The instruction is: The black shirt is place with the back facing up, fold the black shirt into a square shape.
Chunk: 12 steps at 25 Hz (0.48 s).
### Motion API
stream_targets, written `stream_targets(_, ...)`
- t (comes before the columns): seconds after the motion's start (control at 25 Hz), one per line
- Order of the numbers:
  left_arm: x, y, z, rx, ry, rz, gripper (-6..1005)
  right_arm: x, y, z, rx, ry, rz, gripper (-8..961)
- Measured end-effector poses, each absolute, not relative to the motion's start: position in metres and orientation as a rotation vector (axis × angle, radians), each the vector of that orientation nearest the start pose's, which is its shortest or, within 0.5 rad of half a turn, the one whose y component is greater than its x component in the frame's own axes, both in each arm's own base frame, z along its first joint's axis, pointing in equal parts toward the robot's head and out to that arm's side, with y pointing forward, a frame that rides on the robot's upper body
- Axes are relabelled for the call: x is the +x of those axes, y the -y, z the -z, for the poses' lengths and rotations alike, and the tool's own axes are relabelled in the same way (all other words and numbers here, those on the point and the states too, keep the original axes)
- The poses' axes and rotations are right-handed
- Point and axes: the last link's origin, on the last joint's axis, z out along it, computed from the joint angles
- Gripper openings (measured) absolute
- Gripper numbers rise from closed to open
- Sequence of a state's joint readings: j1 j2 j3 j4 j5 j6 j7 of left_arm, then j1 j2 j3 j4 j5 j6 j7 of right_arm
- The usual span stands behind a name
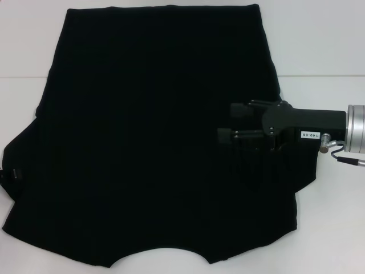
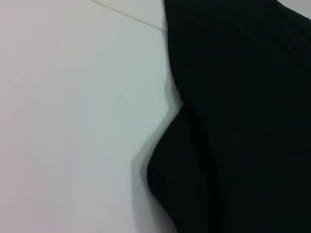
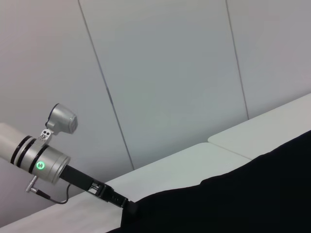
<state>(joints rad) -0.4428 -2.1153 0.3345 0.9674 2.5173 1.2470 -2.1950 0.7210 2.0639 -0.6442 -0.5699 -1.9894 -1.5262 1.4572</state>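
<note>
The black shirt point(image 1: 154, 142) lies spread flat on the white table point(image 1: 319, 45), plain side up, with its neckline curve toward the near edge. My right gripper point(image 1: 229, 122) reaches in from the right and hovers over the shirt's right sleeve area, its two fingers apart with nothing visibly between them. My left gripper point(image 1: 12, 174) barely shows at the tip of the shirt's left sleeve. The right wrist view shows that left gripper point(image 3: 127, 204) meeting the edge of the shirt point(image 3: 233, 204). The left wrist view shows only the shirt's point(image 2: 243, 121) edge on the table.
The white table surface point(image 2: 73, 121) extends past the shirt on the left, right and far sides. Pale wall panels point(image 3: 170, 73) stand behind the table. The right arm's silver wrist point(image 1: 356, 128) and its cable sit at the right edge.
</note>
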Motion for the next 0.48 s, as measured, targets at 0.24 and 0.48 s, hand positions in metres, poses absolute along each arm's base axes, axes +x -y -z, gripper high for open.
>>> stream_targets(0.24,-0.3825,-0.3202,-0.0795,-1.791,1.586,0.289,339,0.2066,-0.3746,0.0034,-2.755,-0.598,-0.81,913)
stream_targets(0.48,-0.3816,-0.3217,-0.0804,-1.792,1.58,0.291,212,0.2058,-0.375,0.0025,-2.75,-0.595,-0.818,914)
